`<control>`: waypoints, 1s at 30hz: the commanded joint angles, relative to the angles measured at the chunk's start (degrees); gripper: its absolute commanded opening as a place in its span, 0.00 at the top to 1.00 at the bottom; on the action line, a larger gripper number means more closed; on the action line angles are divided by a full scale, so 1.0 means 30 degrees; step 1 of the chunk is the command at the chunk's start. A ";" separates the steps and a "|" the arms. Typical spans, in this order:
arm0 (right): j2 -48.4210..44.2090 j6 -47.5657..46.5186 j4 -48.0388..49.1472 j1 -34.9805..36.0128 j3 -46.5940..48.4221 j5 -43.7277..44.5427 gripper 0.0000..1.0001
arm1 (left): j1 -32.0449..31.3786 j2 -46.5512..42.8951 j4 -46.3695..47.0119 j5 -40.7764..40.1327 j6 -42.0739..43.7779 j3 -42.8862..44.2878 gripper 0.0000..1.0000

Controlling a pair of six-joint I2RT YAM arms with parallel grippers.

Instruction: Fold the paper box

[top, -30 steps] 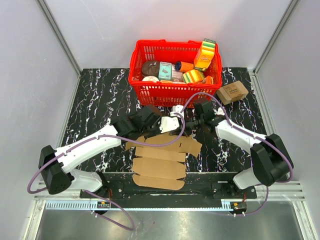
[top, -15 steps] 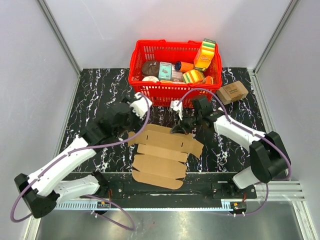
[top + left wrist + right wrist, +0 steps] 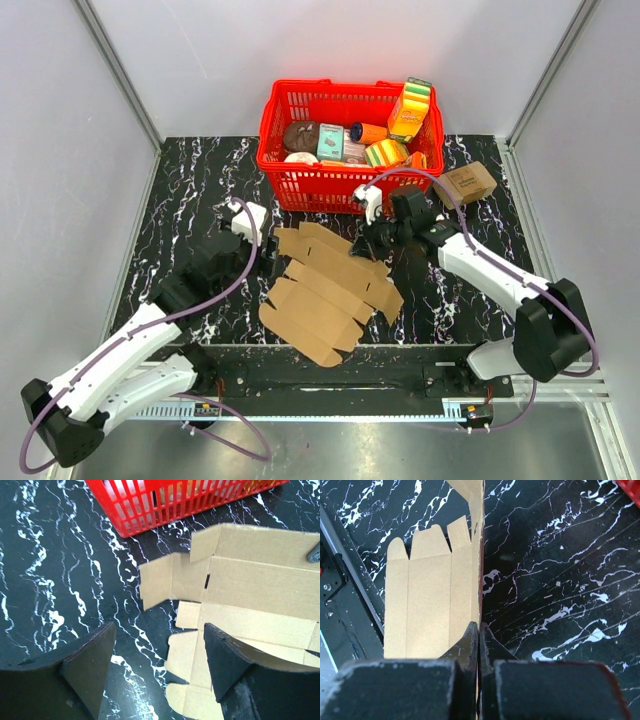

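Turned askew since earlier, the flat brown die-cut paper box lies toward the near edge. The right gripper pinches its far flap, and the left gripper stands wide. Such a thin pinch may slip when pulled.

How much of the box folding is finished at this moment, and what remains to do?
Nothing looks folded yet: the paper box is an unfolded sheet on the table, flaps spread out. In hand: the right gripper is shut on one edge of it; the left gripper hangs open above the flaps on the opposite side. Left: all the folding, walls, tabs and lid.
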 commanded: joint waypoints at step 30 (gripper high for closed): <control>-0.1369 0.6841 -0.0627 0.0138 -0.0899 0.3026 1.00 | 0.1954 0.4017 0.8642 0.6259 -0.5921 -0.3998 0.25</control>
